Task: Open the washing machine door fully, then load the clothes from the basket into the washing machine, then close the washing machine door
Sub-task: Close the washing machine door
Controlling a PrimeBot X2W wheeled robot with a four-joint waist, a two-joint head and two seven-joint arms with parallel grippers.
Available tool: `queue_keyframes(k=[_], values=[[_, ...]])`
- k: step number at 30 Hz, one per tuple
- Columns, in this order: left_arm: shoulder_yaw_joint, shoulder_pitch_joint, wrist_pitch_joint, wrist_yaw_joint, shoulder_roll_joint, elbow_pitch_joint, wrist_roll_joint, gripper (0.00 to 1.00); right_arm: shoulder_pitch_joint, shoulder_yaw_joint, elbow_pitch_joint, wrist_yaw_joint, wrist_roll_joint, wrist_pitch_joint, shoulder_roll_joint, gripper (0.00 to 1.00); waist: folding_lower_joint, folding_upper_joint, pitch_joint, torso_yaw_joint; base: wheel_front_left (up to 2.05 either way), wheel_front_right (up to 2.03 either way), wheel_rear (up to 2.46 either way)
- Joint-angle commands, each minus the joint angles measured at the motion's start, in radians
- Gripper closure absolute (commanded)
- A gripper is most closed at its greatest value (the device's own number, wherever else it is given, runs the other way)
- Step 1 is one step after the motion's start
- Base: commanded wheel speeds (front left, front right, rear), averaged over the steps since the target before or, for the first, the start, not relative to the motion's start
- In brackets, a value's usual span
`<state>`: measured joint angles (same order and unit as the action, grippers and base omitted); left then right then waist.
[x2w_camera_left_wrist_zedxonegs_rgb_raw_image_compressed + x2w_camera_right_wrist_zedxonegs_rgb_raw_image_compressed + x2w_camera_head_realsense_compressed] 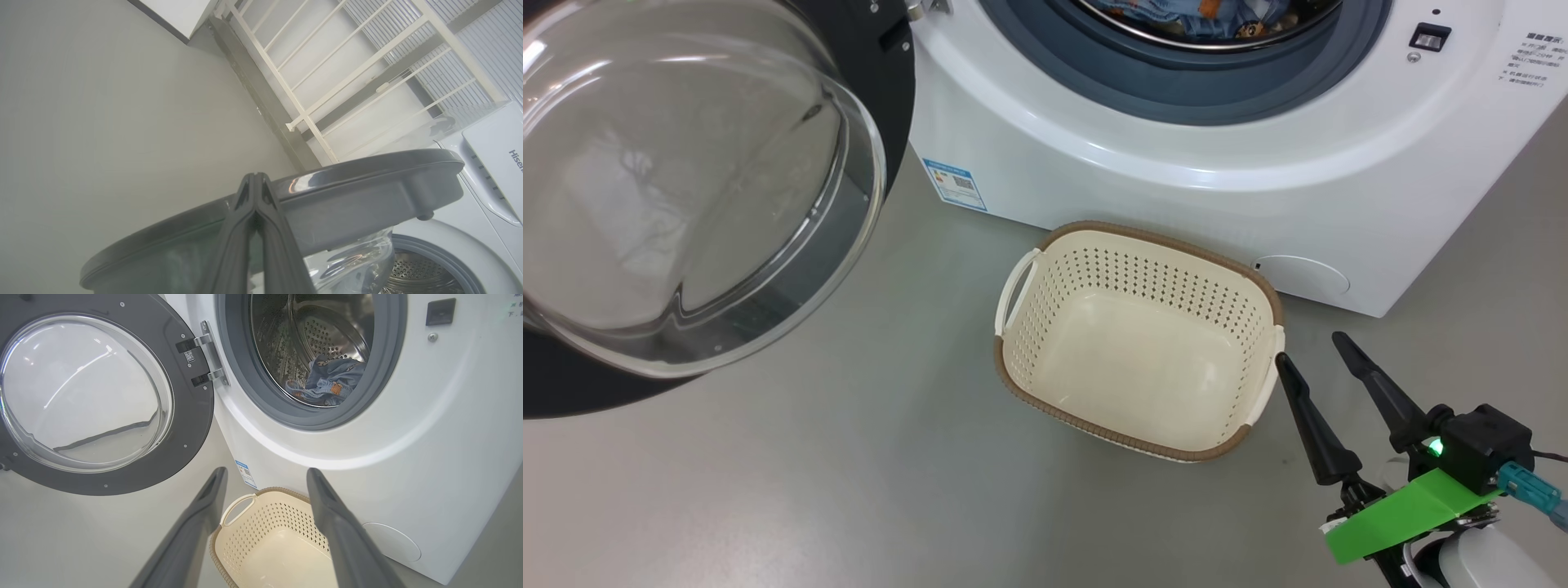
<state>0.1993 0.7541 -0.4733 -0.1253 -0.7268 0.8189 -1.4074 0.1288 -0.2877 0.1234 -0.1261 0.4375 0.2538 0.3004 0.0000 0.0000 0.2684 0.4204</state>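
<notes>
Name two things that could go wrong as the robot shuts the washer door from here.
1. The clothes lie near the drum's front edge; the door might pinch them against the gasket.
2. The left gripper, fingers closed, sits at the door's smooth rim, so a push may slip off.

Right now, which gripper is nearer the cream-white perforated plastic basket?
Right. The right gripper sits beside the basket; the left gripper is at the black-rimmed glass door.

The basket (1049, 327) lies before the washing machine (1176, 192), clothes (331, 381) seemingly heaped inside, door (686, 204) hanging left.
</notes>
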Motion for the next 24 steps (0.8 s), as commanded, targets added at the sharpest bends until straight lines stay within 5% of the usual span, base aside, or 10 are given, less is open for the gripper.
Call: queue_keyframes(k=[1,12,24], values=[[0.018,0.003,0.000,-0.005,-0.075,-0.015,-0.010,1.00,0.005,-0.018,-0.027,-0.005,0.002,0.008,0.013,0.00,0.0000,0.0000,0.000,0.000,0.00,0.00,0.00],[-0.019,0.003,0.027,-0.005,-0.070,-0.015,-0.008,1.00,0.005,-0.020,-0.037,-0.005,0.000,0.008,0.027,0.00,0.0000,0.0000,0.021,-0.012,0.00,0.00,0.00],[-0.066,-0.004,-0.128,-0.005,-0.079,-0.024,-0.069,1.00,0.004,-0.007,-0.032,-0.005,-0.003,0.008,0.013,0.00,0.0000,0.0000,0.014,-0.014,0.00,0.00,0.00]])
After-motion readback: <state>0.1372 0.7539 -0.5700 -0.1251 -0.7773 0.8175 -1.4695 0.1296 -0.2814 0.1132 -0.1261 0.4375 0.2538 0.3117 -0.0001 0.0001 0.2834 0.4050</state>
